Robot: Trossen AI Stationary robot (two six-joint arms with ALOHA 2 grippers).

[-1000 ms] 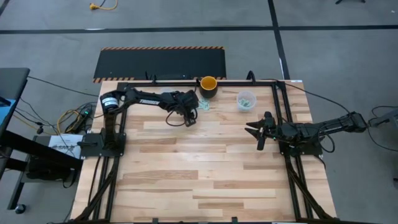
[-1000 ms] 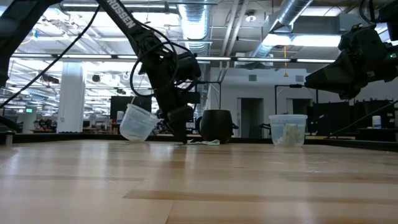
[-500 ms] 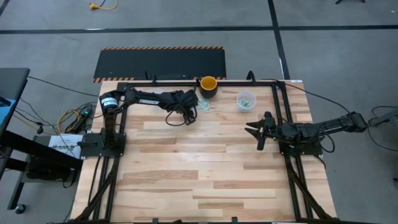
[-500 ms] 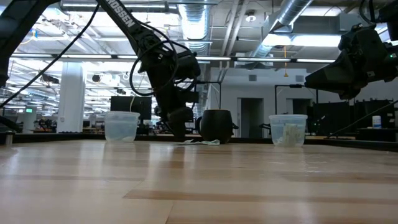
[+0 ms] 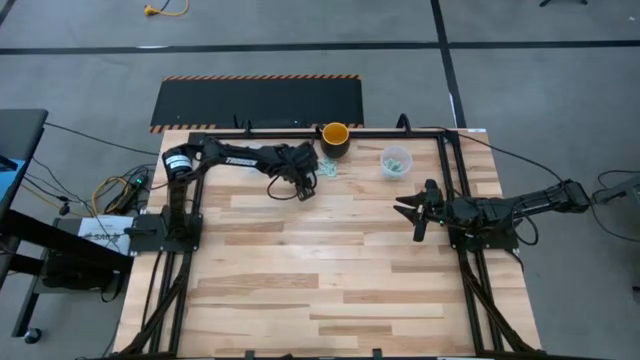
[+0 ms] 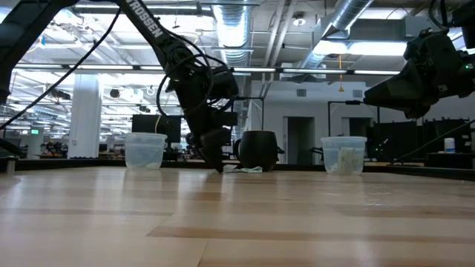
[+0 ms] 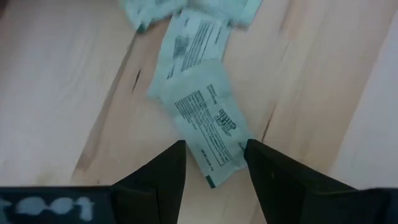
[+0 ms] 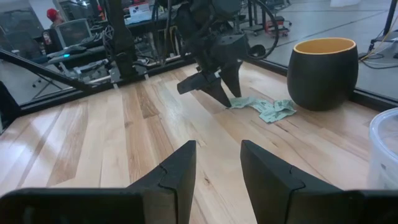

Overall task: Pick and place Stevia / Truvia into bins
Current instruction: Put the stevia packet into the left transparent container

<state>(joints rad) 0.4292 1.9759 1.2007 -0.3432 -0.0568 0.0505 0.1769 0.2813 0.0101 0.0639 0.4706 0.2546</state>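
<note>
While sachets lie loose beside the dark cup, the left gripper hangs over them; the right gripper waits apart. Low down, one bin seems part-filled, the other maybe empty. Wrist-close, spread fingers straddle a flat, pale-green printed sachet; the right gripper's fingers stand apart, holding nothing.

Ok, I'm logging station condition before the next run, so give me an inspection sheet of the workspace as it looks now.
Surface: wooden table, mostly bare.
Job's things: sachets loose in a small pile beside the yellow-orange cup; one clear cup holds sachets; another clear cup stands upright at the far left in the low view.
Clutter: nothing seen.
Grippers: left gripper open, low over a sachet; right gripper open, waiting at the right edge.
Cables: bundle left of the table.
Surroundings: grey floor, striped black mat.
</note>
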